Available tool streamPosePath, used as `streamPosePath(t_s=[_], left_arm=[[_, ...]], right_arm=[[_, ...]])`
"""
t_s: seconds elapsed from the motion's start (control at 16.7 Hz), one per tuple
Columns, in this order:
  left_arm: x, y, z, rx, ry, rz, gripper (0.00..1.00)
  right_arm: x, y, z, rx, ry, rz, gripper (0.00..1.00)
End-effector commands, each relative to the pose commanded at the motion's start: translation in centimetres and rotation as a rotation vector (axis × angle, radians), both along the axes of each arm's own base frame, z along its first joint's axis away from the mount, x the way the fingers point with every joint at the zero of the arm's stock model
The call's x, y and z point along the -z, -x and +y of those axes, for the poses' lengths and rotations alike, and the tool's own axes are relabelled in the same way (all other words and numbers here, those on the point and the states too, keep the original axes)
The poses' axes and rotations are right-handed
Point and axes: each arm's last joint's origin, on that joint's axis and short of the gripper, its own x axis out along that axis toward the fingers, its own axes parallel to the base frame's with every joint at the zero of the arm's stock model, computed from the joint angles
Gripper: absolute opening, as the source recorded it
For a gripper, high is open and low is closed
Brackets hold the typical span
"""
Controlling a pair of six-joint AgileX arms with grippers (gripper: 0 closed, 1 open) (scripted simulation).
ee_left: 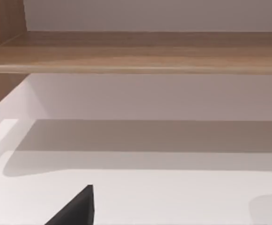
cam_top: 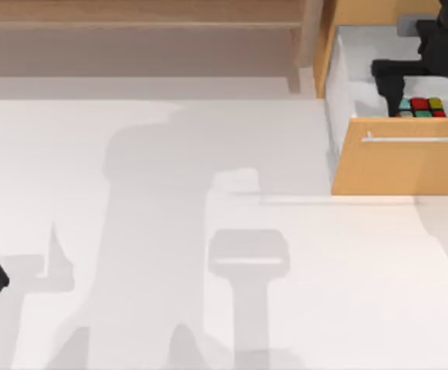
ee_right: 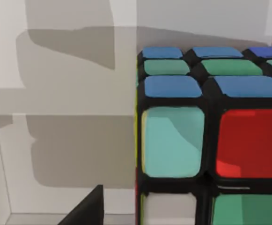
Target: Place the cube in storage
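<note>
A broad white table [cam_top: 285, 308] spreads out below a long wooden shelf [cam_top: 139, 23], which runs along the table's far edge. The shelf's light-wood board [ee_left: 140, 51] lies level above the tabletop, with a pale back wall [ee_left: 150, 93] beneath it and a darker wooden side panel [ee_left: 2, 23] at one end. An upright wooden end support [cam_top: 304, 46] closes the shelf at its right. Soft grey shadows [cam_top: 154, 200] fall across the table in front of the shelf, the largest near the middle of the tabletop, a smaller one just beyond it.
</note>
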Motion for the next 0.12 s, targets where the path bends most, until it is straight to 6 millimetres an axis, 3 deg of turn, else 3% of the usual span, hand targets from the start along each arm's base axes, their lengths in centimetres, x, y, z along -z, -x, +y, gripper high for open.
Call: streamPosePath(t_s=[0.12], left_arm=[[0.00,0.00,0.00,0.000,0.000,0.000,1.00]], right_arm=[[0.00,0.00,0.00,0.000,0.000,0.000,1.00]])
